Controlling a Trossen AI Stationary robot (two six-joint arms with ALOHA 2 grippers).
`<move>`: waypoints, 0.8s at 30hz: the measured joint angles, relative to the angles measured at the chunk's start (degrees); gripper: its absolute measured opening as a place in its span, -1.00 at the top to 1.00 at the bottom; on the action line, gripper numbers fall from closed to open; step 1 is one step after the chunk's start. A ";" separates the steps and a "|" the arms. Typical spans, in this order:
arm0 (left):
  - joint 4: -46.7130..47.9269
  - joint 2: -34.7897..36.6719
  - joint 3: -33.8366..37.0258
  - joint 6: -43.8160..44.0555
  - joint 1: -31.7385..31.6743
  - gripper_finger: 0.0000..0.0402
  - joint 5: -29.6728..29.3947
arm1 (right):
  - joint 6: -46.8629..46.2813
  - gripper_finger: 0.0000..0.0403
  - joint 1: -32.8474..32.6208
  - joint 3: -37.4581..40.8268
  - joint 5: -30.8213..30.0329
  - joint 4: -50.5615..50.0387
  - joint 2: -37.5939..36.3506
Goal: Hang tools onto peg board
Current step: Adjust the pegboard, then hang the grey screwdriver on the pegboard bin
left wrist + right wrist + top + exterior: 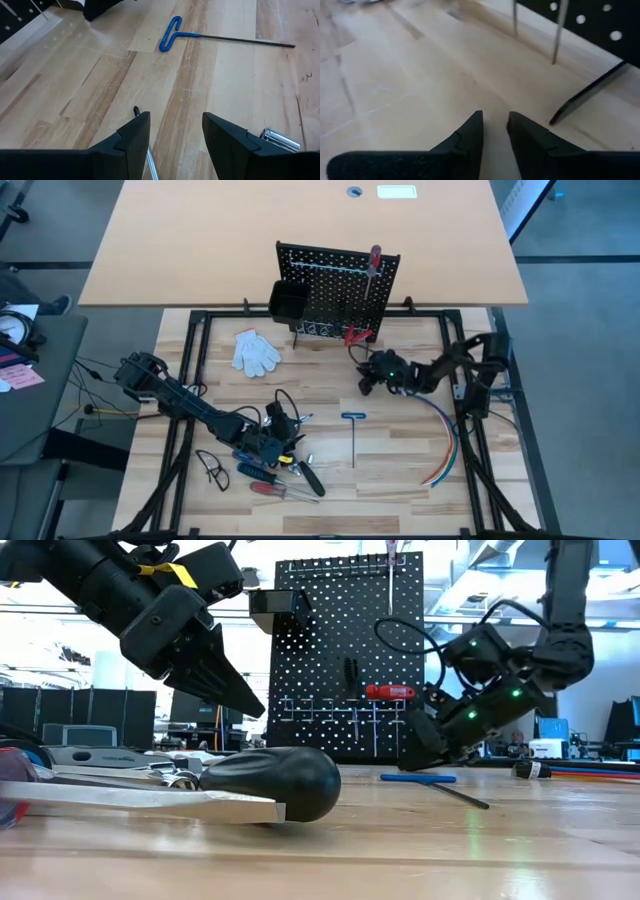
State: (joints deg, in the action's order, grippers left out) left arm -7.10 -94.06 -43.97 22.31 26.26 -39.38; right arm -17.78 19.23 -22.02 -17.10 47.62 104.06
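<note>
On the pale wooden slatted table, the left gripper hovers with its fingers apart and empty over the cluster of red-, blue- and black-handled screwdrivers. The blue T-handle key lies alone mid-table. Behind it stands the upright black perforated peg board, already carrying a red-handled screwdriver. The right gripper sits low just before the board, its fingers slightly apart, holding nothing.

left arm: dark jointed segments, matte black casing, yellow tape band near the wrist, loose black cables | left gripper: two black angular wedge fingers | right arm: same black build, green indicator lights glowing at the wrist, looping black cable | right gripper: two black tapered fingers
</note>
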 joint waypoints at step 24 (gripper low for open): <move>0.09 0.00 0.00 0.00 0.00 0.12 0.00 | 12.28 0.63 10.30 -2.19 2.23 -4.55 -2.44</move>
State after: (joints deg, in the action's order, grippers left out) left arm -7.01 -94.06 -43.97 22.31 26.26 -39.38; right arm -5.50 29.53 -24.21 -14.87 43.07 101.62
